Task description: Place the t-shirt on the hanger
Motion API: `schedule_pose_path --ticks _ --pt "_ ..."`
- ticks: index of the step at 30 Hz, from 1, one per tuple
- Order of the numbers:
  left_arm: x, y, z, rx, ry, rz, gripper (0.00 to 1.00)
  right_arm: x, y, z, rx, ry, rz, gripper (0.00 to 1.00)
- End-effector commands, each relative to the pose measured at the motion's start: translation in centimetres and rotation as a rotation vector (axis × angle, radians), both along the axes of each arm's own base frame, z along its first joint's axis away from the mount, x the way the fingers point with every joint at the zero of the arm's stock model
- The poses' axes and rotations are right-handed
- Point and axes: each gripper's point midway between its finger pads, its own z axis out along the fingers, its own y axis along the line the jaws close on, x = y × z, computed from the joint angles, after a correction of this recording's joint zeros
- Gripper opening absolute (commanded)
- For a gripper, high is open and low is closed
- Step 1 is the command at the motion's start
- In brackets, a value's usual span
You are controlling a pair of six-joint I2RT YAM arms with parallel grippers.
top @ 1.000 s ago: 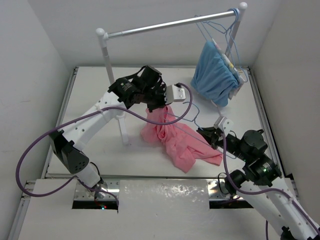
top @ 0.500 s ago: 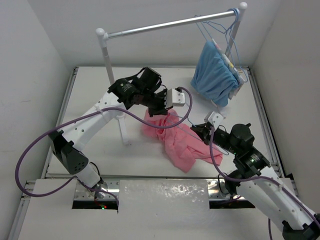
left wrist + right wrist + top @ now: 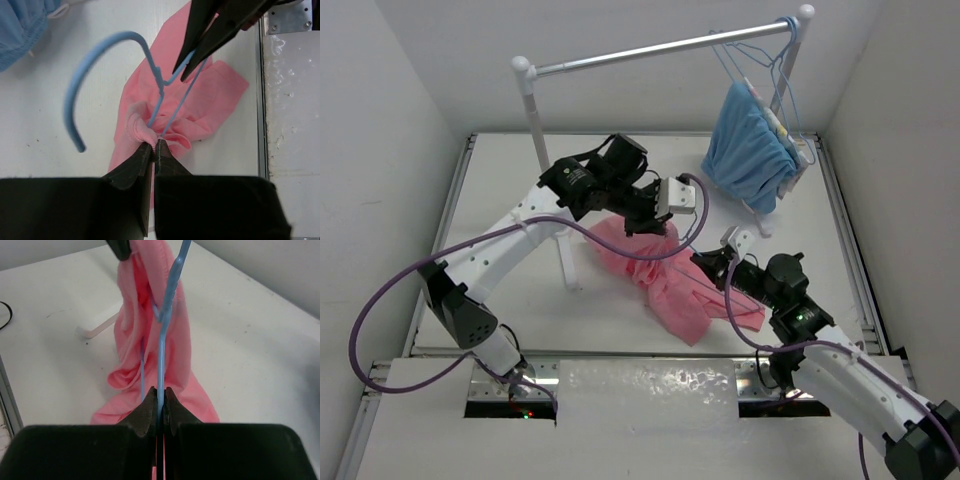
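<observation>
The right gripper (image 3: 160,399) has swung in under the silver rail (image 3: 650,48), pinching the hanger (image 3: 100,49), while the left gripper (image 3: 154,144) pinches the bunched t-shirt (image 3: 215,95) below that rail, so threading looks barely begun and draping remains.

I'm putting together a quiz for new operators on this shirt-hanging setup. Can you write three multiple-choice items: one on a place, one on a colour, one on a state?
1. Where on the rail does the light-blue garment hang?
A. its left end
B. its middle
C. its right end

2. The hanger in the right gripper is:
A. white
B. light blue
C. silver

3. Against the t-shirt, the left gripper is:
A. open above it
B. shut on a fold of it
C. shut clear of it

Key: 1 C, it drapes at the rail's right end. 2 B, the wire clamped there is light blue. 3 B, pink fabric is pinched at its tips.
</observation>
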Motion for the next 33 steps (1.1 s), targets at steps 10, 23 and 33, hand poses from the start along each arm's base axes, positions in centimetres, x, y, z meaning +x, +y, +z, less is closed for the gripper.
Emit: schedule_pose_path --ticks 10,23,33 --pt "1.8 -2.1 -5.7 0.073 0.066 0.037 0.02 0.1 -0.1 -0.6 0.145 -0.064 -0.033 0.00" --pt "4.6 -0.3 -9.6 0.190 -0.030 0.172 0.53 0.0 0.6 -4.9 0.193 0.027 -0.018 0.00" --pt "5.0 4.5 -1.8 0.064 -0.154 0.235 0.84 0.7 1.3 -7.2 0.190 0.103 -0.012 0.00"
